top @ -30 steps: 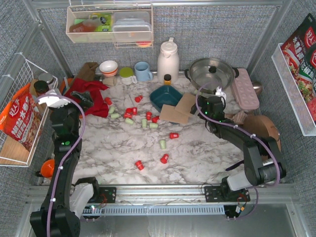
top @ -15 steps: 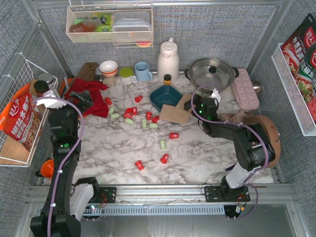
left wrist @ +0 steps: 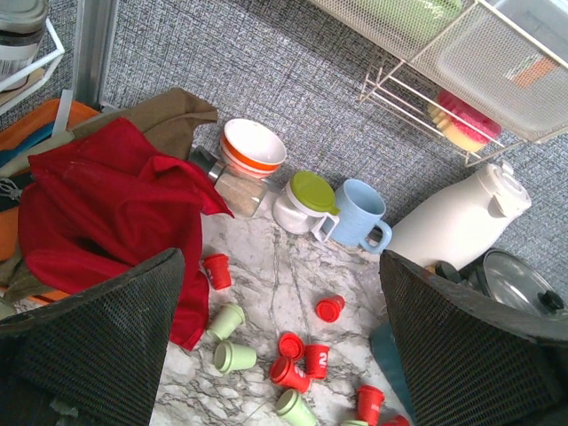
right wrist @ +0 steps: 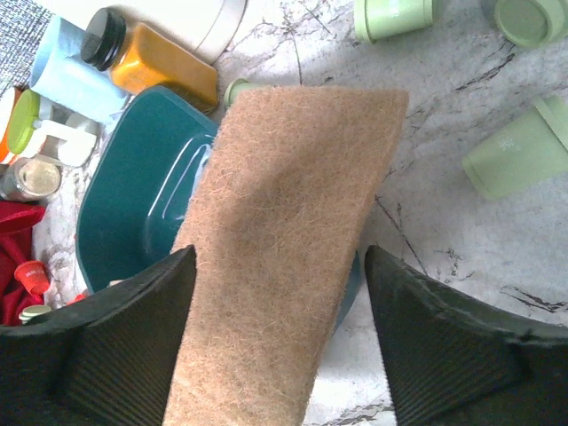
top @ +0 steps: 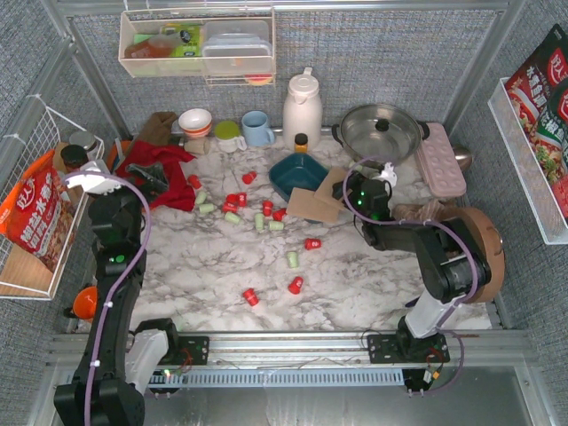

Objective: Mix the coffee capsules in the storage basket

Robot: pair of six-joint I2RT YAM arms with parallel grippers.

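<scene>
The teal storage basket (top: pixel 293 173) sits at the back centre, with a brown fibre mat (top: pixel 317 201) lying across its right side. Red and mint-green coffee capsules (top: pixel 232 201) lie scattered on the marble, none seen in the basket. My right gripper (top: pixel 349 196) is open, low over the mat's right end. In the right wrist view the mat (right wrist: pixel 284 222) lies between its spread fingers (right wrist: pixel 133 311), over the basket (right wrist: pixel 133 204). My left gripper (top: pixel 146 182) is open and empty above the red cloth. Its wrist view shows capsules (left wrist: pixel 306 355) ahead.
Along the back stand a white thermos (top: pixel 302 106), a light-blue mug (top: pixel 257 129), a green-lidded cup (top: pixel 229 135), a bowl (top: pixel 195 122), a lidded pot (top: pixel 382 131) and a pink tray (top: pixel 441 169). A red cloth (top: pixel 155 169) lies left. A wire rack (top: pixel 35 204) holds a snack bag.
My right gripper has moved a little left, toward the mat and basket, with the arm folding in. The left arm has barely moved.
</scene>
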